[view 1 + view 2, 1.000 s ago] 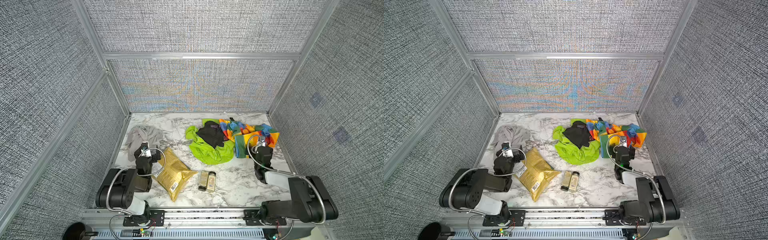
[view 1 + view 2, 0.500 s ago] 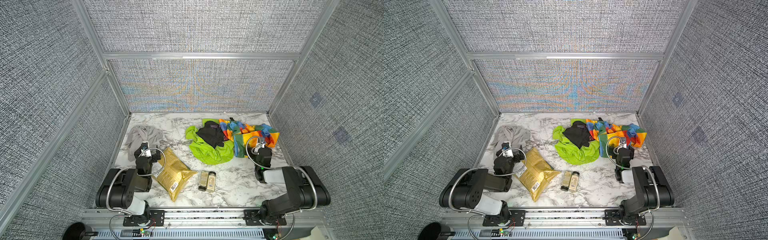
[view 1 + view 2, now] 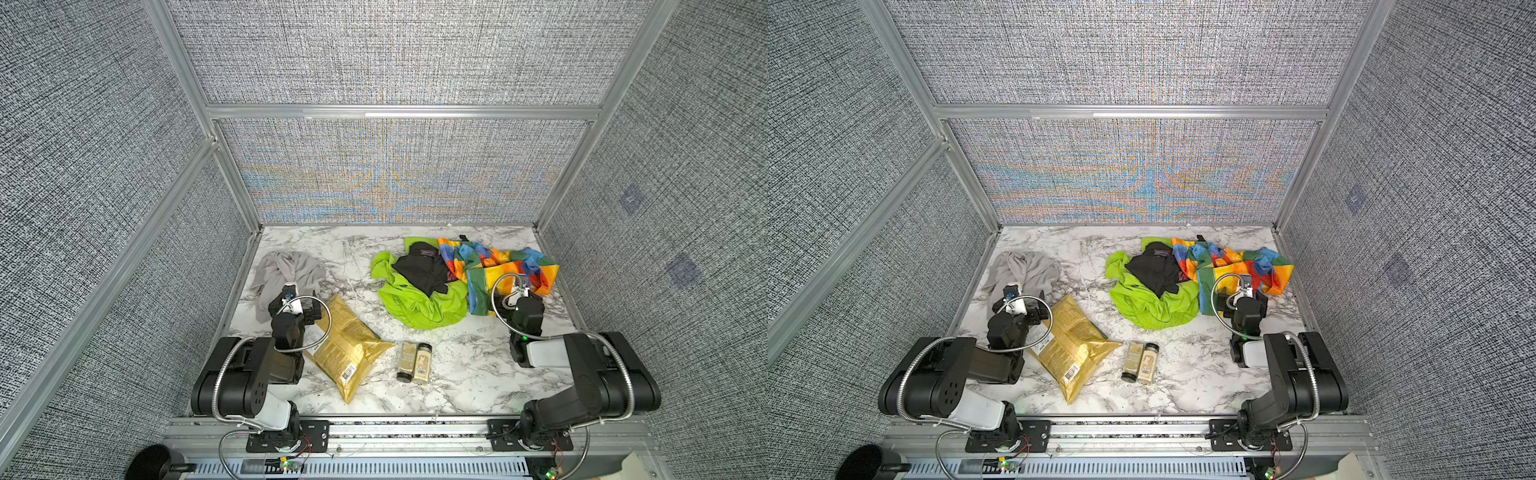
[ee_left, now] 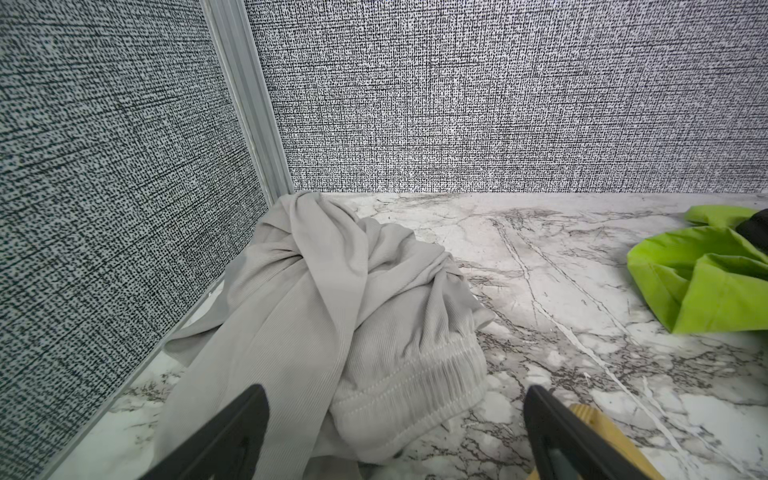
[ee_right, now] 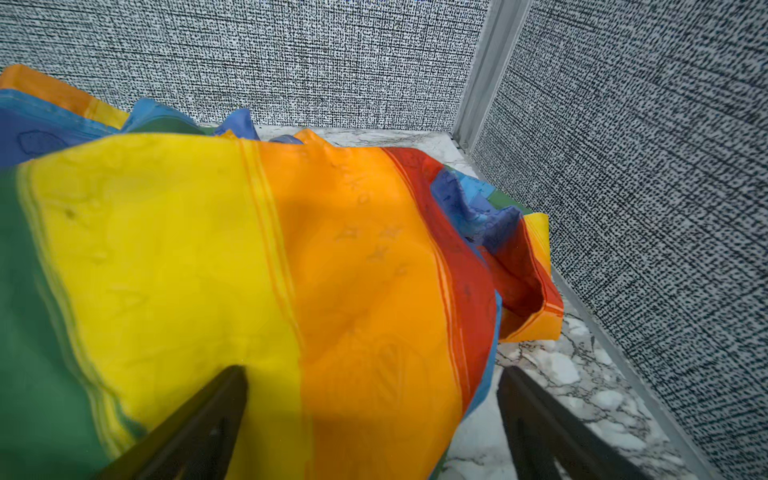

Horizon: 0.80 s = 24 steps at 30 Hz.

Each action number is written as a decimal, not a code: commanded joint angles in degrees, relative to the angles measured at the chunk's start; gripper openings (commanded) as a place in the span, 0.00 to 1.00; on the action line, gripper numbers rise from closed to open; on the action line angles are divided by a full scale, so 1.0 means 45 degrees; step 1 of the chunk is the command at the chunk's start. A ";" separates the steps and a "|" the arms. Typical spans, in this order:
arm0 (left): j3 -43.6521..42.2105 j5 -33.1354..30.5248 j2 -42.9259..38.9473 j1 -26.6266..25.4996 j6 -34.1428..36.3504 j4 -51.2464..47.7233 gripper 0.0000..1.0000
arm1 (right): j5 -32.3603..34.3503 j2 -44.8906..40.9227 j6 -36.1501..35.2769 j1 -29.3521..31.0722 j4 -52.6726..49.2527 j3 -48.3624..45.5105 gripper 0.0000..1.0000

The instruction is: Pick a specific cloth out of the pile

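We count one pile (image 3: 415, 309) of three crumpled fabrics, lime green, black and rainbow-striped, at the far right. One light grey soft cloth (image 3: 286, 270) lies alone in the far left corner, well apart from the pile. There are one gold foil snack bag (image 3: 349, 349) and two small spice jars (image 3: 423, 361). The left gripper (image 4: 392, 399) stands wide open over the grey cloth's stitched hem. The right gripper (image 5: 370, 374) stands wide open over the rainbow-striped fabric (image 3: 498, 266). Both hold nothing. The white marble table (image 3: 457, 382) stands between grey woven walls (image 3: 374, 62).
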 commanded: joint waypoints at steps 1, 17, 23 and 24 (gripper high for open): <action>0.0074 -0.0043 -0.0010 0.0018 -0.0001 0.0602 0.99 | -0.1387 -0.0082 -0.0586 0.0000 0.1284 -0.0335 0.99; 0.0077 -0.0042 0.0006 0.0018 0.0000 0.0589 0.99 | -0.1289 0.0102 -0.0224 -0.0258 -0.0371 0.0655 0.99; 0.0131 -0.0013 0.0002 0.0026 -0.0001 0.0500 0.99 | -0.1284 0.0083 -0.0224 -0.0257 -0.0359 0.0685 0.99; 0.0122 -0.0003 -0.0003 0.0038 -0.0001 0.0523 0.99 | -0.1289 0.0090 -0.0222 -0.0260 -0.0359 0.0676 0.99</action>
